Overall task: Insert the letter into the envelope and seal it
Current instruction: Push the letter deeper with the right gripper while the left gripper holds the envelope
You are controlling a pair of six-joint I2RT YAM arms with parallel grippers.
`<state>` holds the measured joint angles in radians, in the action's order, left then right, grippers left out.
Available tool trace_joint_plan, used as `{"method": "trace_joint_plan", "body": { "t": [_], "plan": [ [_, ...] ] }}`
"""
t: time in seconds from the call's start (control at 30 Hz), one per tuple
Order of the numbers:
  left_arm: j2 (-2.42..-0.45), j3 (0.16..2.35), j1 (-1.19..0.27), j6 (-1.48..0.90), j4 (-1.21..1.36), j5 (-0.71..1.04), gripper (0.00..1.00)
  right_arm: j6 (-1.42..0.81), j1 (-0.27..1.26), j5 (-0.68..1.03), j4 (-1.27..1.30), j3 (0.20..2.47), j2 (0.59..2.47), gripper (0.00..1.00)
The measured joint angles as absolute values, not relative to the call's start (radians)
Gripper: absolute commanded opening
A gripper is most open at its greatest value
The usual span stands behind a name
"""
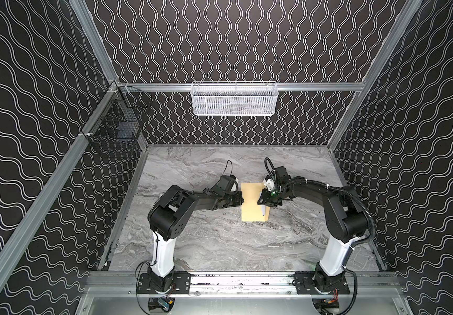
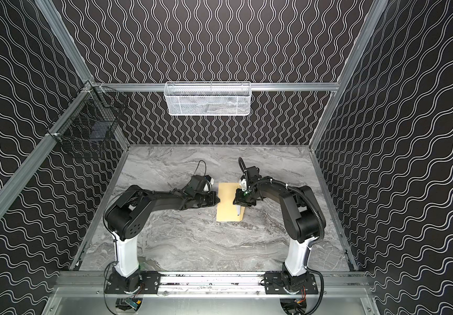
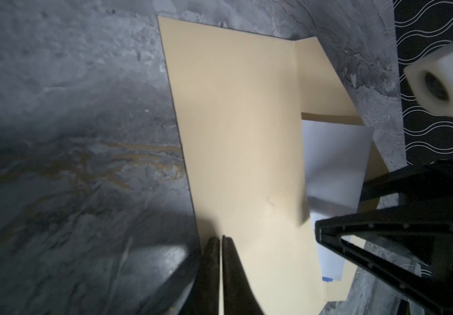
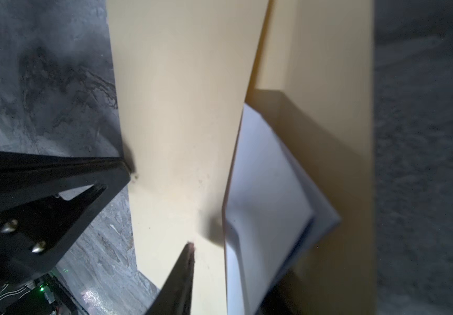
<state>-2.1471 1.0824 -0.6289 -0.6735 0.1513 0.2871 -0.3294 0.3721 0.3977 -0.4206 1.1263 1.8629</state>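
The envelope [image 1: 251,201] lies flat on the desk [image 1: 219,245], and the letter [image 3: 334,163] is partly inside it, its white end sticking out over the open flap. The left gripper [image 3: 221,242] is closed, its tips at the envelope's left edge. It should pin that edge while the right gripper [image 1: 262,203], which is partly open, pushes the sheet in flat and square past the fold.

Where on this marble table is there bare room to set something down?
Bare table: the wide near strip between arm bases and envelope, plus the far strip before the back wall. Crowded: mid-table, where left pincer and right pincer meet at the envelope and letter.
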Motion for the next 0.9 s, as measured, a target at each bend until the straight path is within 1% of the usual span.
{"method": "trace_joint_plan", "body": {
  "t": [0.1, 0.2, 0.33, 0.47, 0.57, 0.63, 0.73, 0.9],
  "plan": [
    [-2.166, 1.115, -0.638, -0.669, 0.121, 0.258, 0.03, -0.332, 0.372, 0.397, -0.421, 1.126, 1.857, 0.47],
    [-2.177, 1.133, -0.643, -0.655, 0.105, 0.234, 0.01, -0.332, 0.363, 0.389, -0.421, 1.126, 1.847, 0.51],
    [-2.183, 1.132, -0.646, -0.648, 0.098, 0.222, 0.0, -0.332, 0.338, 0.374, -0.423, 1.126, 1.837, 0.54],
    [-2.186, 1.129, -0.646, -0.641, 0.102, 0.222, 0.0, -0.332, 0.309, 0.364, -0.424, 1.121, 1.827, 0.54],
    [-2.185, 1.124, -0.646, -0.638, 0.11, 0.222, 0.0, -0.332, 0.294, 0.364, -0.426, 1.113, 1.823, 0.52],
    [-2.185, 1.124, -0.646, -0.635, 0.11, 0.223, 0.0, -0.331, 0.289, 0.364, -0.426, 1.113, 1.819, 0.49],
    [-2.184, 1.122, -0.646, -0.632, 0.113, 0.223, 0.0, -0.331, 0.282, 0.366, -0.424, 1.11, 1.818, 0.43],
    [-2.184, 1.12, -0.646, -0.629, 0.118, 0.224, 0.0, -0.331, 0.268, 0.367, -0.421, 1.102, 1.819, 0.29]
  ]
}}
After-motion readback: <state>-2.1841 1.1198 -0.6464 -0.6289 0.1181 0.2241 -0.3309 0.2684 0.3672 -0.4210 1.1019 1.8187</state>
